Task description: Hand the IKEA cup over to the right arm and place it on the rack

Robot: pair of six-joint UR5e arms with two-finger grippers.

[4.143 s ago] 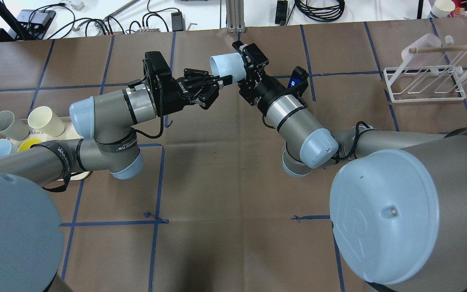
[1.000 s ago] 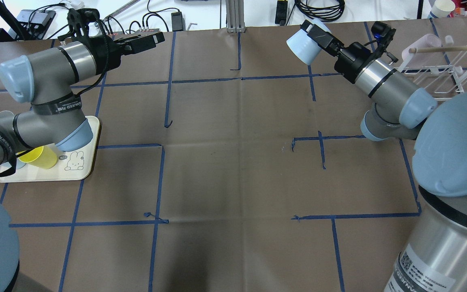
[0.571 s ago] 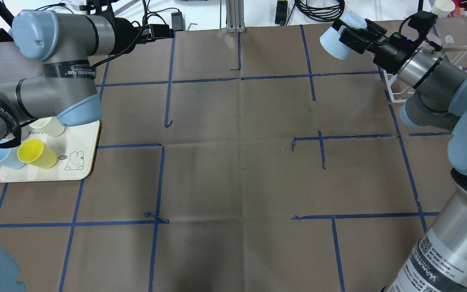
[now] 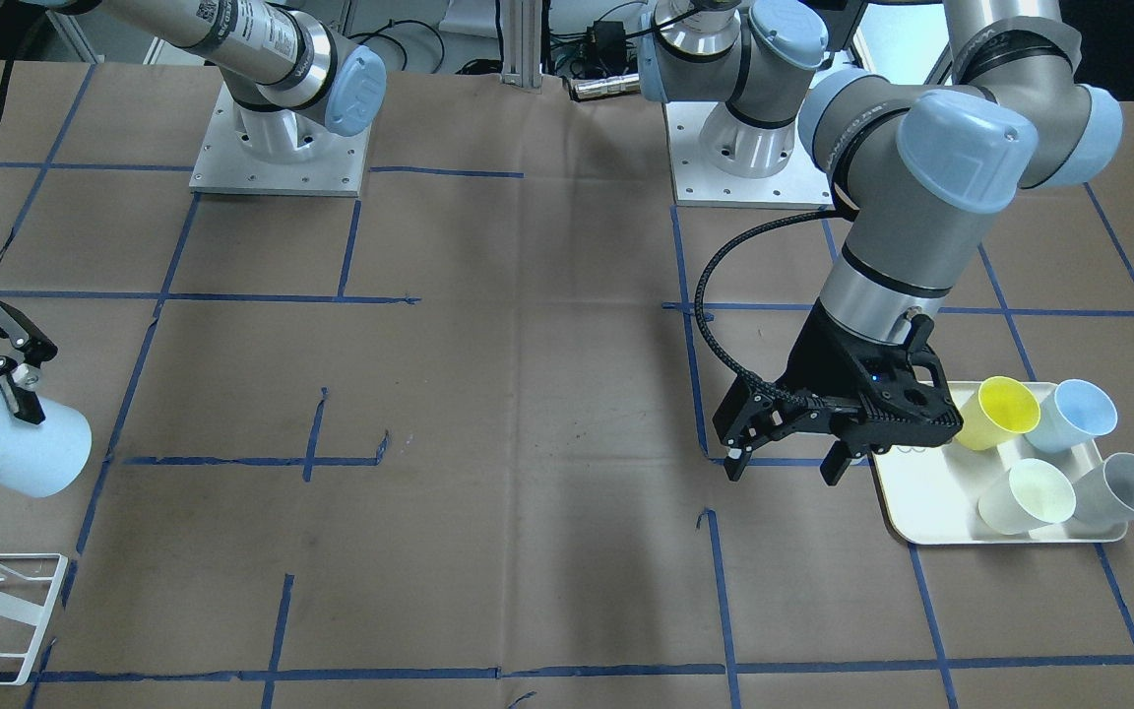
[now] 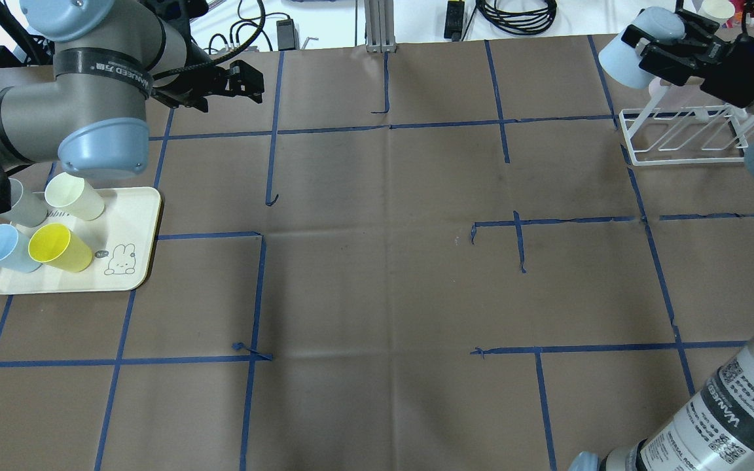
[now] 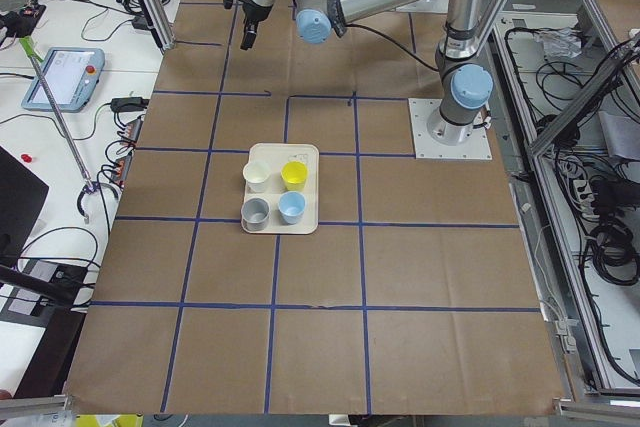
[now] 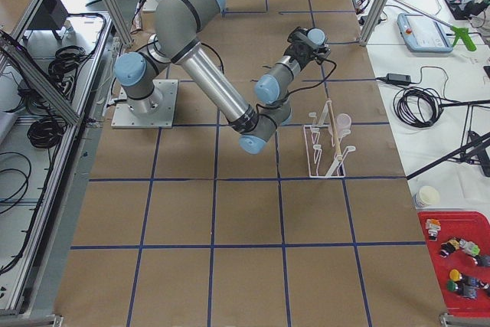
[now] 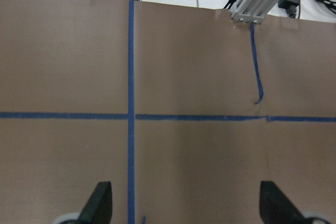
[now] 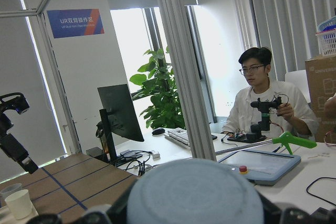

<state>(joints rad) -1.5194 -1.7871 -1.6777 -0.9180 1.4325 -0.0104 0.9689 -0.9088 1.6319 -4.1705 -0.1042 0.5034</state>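
Reaches with the right arm (image 7: 210,74) far out toward the table's right end, wrist turned so the right gripper (image 5: 646,51) points sideways. Grips the pale blue IKEA cup (image 5: 618,57) there, black fingers clamped on its wall, the cup on its side in the air. Holds it near the white wire rack (image 5: 690,134), higher than the rods and touching none of them. Shows a pink cup (image 7: 344,121) hung on that rack. Folds the left arm (image 4: 882,256) at the elbow, wrist upright, and hangs the left gripper (image 4: 784,465) high over the brown paper cover (image 4: 528,394), fingers pointing down, spread wide with nothing between. Places that gripper just beside the cream tray (image 4: 921,527), on the side toward the table's middle. Shows four cups on the tray: a yellow cup (image 4: 995,414), a blue cup (image 4: 1071,414), a cream cup (image 4: 1025,497) and a grey cup (image 4: 1118,492).
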